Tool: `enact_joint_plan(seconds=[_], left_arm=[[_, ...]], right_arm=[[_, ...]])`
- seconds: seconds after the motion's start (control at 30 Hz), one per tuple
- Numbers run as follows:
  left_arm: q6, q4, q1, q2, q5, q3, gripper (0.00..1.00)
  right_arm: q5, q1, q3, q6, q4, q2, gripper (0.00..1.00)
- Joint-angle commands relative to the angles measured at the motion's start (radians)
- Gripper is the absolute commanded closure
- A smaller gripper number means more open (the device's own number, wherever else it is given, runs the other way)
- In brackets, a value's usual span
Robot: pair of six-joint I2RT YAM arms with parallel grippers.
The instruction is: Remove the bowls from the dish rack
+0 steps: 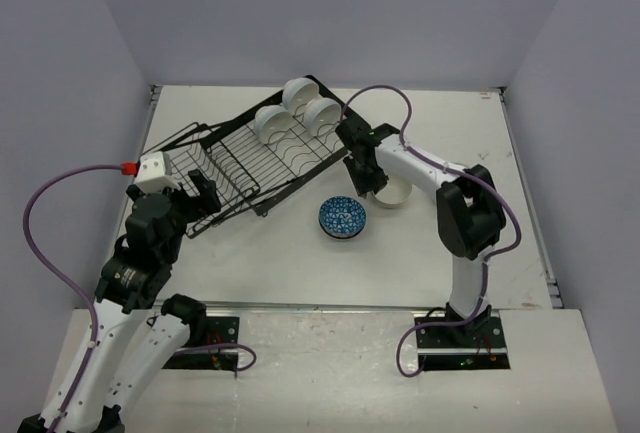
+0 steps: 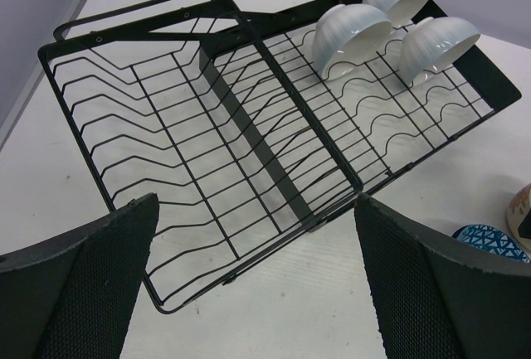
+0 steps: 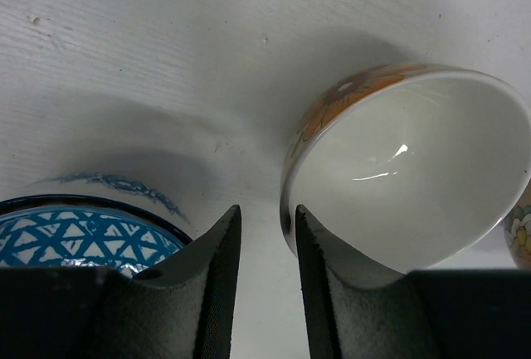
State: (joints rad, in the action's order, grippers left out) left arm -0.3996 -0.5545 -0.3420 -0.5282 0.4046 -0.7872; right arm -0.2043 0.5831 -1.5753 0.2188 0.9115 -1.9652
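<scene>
Holding left jaws wide and empty at the near end of the dish rack (image 2: 253, 131). Straddling the rim of the orange-patterned bowl (image 3: 415, 168) with right jaws slightly parted, unclamped, right of the rack.

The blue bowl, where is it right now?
In the top view the blue bowl sits on the table a little right of the middle, just in front of the dish rack and beside the orange-patterned bowl.
</scene>
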Motion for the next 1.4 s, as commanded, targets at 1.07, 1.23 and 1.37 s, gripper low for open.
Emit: enact_joint_plan(seconds=[1.07, 1.23, 1.37], left_arm=[[0.021, 0.045, -0.005, 0.01, -0.007, 0.006, 0.0], [0.021, 0.045, -0.005, 0.014, -0.007, 0.009, 0.0], [0.021, 0.045, -0.005, 0.013, -0.007, 0.008, 0.0]], right_arm=[[-0.141, -0.41, -0.072, -0.059, 0.138, 0.302, 1.0], [-0.139, -0.442, -0.025, -0.055, 0.095, 0.284, 1.0], [-0.109, -0.443, 0.011, -0.038, 0.081, 0.276, 1.0]])
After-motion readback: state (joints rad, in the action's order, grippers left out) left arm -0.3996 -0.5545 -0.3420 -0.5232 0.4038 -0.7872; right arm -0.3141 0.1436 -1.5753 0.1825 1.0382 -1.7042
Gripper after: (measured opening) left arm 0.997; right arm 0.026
